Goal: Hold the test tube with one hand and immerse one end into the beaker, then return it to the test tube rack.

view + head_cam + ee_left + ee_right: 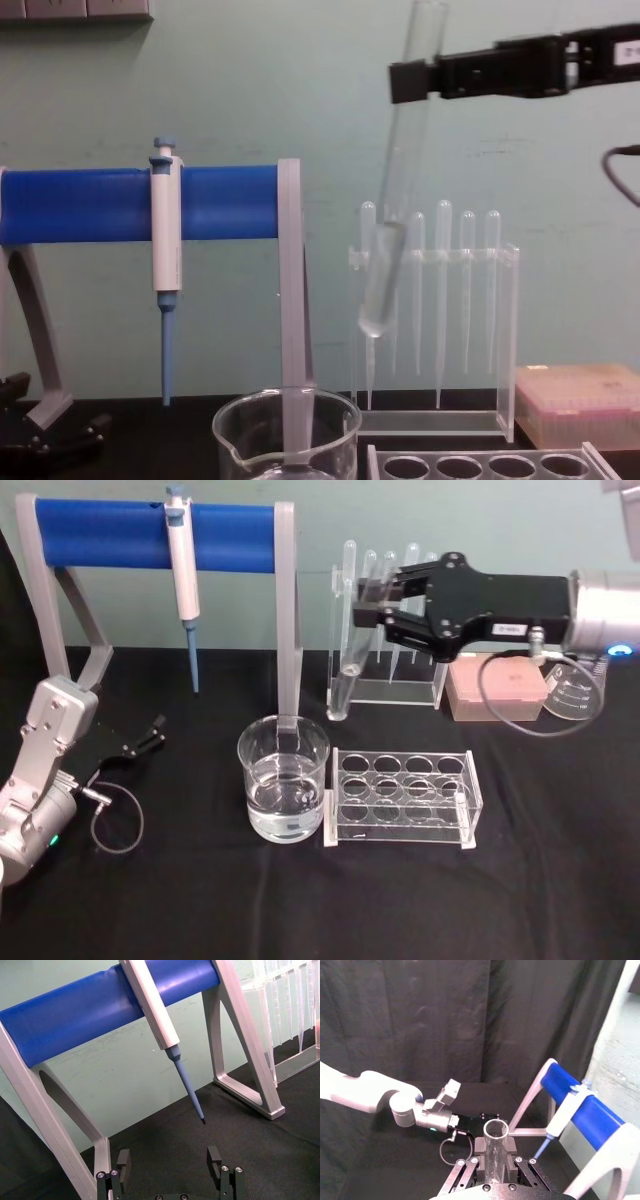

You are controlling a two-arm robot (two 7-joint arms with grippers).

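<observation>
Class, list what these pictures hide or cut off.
Chest view: the wide clear glass beaker loses its base below the bottom edge.
Right wrist view: the black right claw covers the long clear glass test tube's lower end.
Left wrist view: bottom edge crops the parked black left claw.

readable text: none that I can make out.
right gripper label: small white label (508, 629) on the black body of the right gripper (366, 610); print too fine for me to read.
same label, chest view: white patch with dark marks at the top right edge, not legible.
beaker: I can't tell whether the beaker (284, 780) glass carries any markings.
</observation>
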